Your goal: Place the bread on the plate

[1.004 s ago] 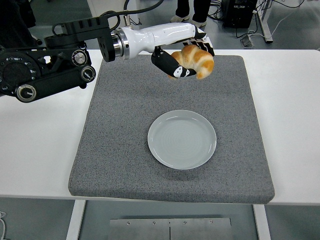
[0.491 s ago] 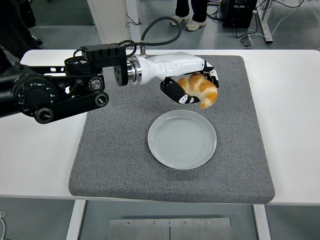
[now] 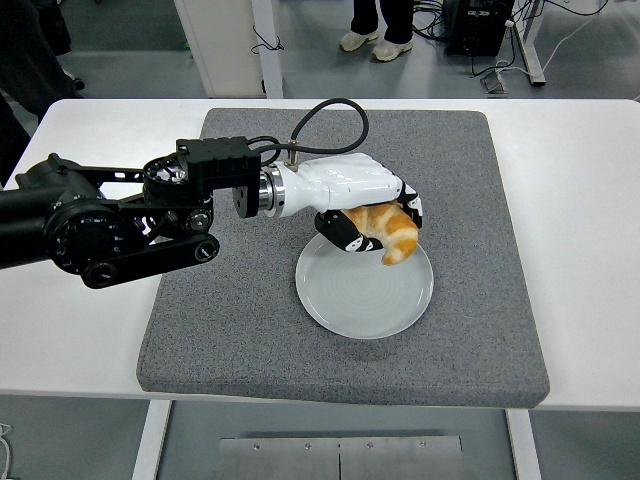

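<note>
your left hand (image 3: 372, 218) had its fingers curled around the golden-brown croissant-shaped bread (image 3: 388, 231), held over the far rim of the round pale grey plate (image 3: 345, 295) mid-bench; release remained undone.

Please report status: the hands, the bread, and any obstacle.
Left robot hand shut on bread, over the far part of the plate. Bread not yet released. Right hand not in view. No obstacle on plate.
</note>
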{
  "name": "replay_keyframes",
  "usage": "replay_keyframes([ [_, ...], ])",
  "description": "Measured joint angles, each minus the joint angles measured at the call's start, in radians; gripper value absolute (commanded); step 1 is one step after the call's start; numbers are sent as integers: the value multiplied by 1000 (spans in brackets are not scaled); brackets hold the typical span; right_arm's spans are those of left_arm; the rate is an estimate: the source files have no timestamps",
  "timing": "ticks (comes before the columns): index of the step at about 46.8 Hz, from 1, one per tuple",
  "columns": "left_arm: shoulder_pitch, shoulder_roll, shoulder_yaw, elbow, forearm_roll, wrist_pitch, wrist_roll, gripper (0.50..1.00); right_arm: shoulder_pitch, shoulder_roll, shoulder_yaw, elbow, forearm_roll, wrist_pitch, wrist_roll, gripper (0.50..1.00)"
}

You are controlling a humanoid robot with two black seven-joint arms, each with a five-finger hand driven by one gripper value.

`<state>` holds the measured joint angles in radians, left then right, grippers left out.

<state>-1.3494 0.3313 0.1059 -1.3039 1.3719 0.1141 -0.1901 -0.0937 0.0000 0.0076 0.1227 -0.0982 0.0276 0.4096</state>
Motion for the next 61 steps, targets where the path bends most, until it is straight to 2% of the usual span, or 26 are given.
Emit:
replay_keyframes([
  [5,15,-1,22,0,10,32,-2,555,0,0,0,0,0,0,0,1000],
  [14,39,-14,41,1,12,42,-2,555,0,0,0,0,0,0,0,1000],
  [30,71,-26,112,13,33,109,-2,557,0,0,0,0,0,0,0,1000],
  [49,106,-38,116,43,56,129,-2,566,0,0,0,0,0,0,0,1000],
  [57,111,-38,115,43,56,130,-2,598,0,0,0,0,0,0,0,1000],
  [59,112,-38,115,43,56,130,-2,623,0,0,0,0,0,0,0,1000],
  [61,114,-38,115,43,56,129,-2,670,0,0,0,0,0,0,0,1000],
])
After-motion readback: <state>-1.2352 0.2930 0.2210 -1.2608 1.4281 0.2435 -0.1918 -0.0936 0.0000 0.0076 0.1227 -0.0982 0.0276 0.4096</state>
